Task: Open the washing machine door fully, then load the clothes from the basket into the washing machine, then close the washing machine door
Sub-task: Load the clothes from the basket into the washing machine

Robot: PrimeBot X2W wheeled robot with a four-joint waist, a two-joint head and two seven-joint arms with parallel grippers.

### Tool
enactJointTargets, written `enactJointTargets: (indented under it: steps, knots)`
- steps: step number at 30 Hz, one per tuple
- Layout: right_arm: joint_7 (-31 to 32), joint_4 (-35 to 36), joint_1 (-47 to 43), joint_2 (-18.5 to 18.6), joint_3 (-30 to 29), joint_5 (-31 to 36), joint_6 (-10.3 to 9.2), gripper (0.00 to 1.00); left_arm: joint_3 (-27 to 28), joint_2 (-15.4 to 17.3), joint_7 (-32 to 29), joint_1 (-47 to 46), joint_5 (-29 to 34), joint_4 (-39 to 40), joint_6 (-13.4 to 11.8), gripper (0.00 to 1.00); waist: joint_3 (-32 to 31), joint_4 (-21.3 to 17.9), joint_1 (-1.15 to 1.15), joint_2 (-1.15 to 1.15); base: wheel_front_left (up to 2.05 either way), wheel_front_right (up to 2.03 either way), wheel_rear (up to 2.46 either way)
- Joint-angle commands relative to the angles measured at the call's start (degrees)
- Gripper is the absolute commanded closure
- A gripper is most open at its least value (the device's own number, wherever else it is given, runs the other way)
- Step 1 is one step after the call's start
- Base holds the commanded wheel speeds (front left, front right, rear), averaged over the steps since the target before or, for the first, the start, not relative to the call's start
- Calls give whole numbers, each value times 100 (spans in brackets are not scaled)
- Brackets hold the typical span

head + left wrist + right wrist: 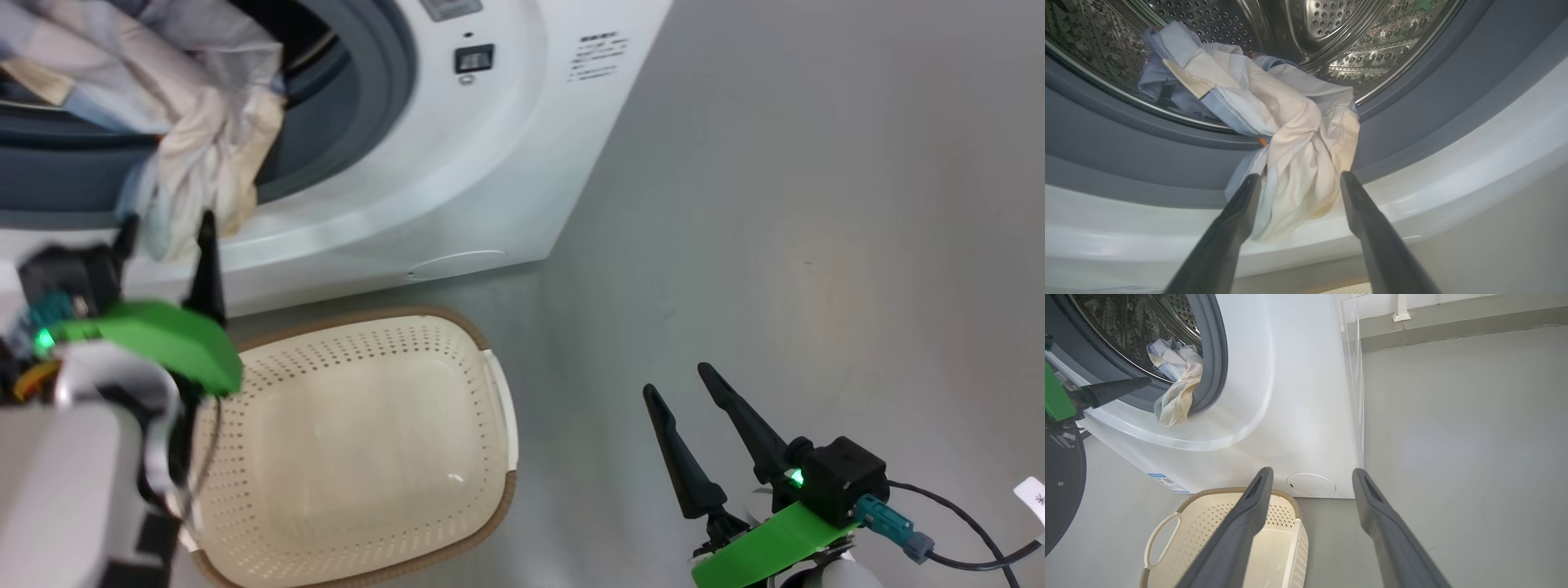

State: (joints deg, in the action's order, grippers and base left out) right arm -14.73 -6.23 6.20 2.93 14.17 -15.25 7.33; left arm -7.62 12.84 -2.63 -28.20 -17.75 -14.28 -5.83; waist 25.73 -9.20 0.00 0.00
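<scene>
Loading step: the basket [367,351] is empty, but the clothes [1294,134] hang over the grey seal [1126,139]. My left hand [1299,176], spread, flanks the tail; next I'd push it into the drum [1331,32].

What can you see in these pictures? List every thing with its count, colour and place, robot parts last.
floor: one, grey, across the head view's right
washing machine: one, white, standing on the floor
steel drum: one, silver, inside the machine
clothes: one bundle, light blue and cream, hanging from the drum over the grey seal
basket: one, cream with brown rim, empty, before the machine
left gripper: one, dark fingers, open either side of the hanging clothes
right gripper: one, dark fingers, open, above the floor right of the basket
</scene>
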Motion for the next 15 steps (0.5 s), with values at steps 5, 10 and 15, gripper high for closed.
enactJointTargets:
  steps: [5,10,15]
  knots:
    - [-27,111,113,-5,204,-140,16,0,132,336,-367,-842,150,-389,-38,0,92,-241,0,0,0,0,0]
    - [-27,112,141,-5,241,-174,16,0,-15,410,-608,-1328,239,-892,28,0,135,-374,0,0,0,0,0]
    - [-27,134,133,-5,252,-202,16,0,-212,572,-831,-1673,421,-1348,107,0,192,-443,0,0,0,0,0]
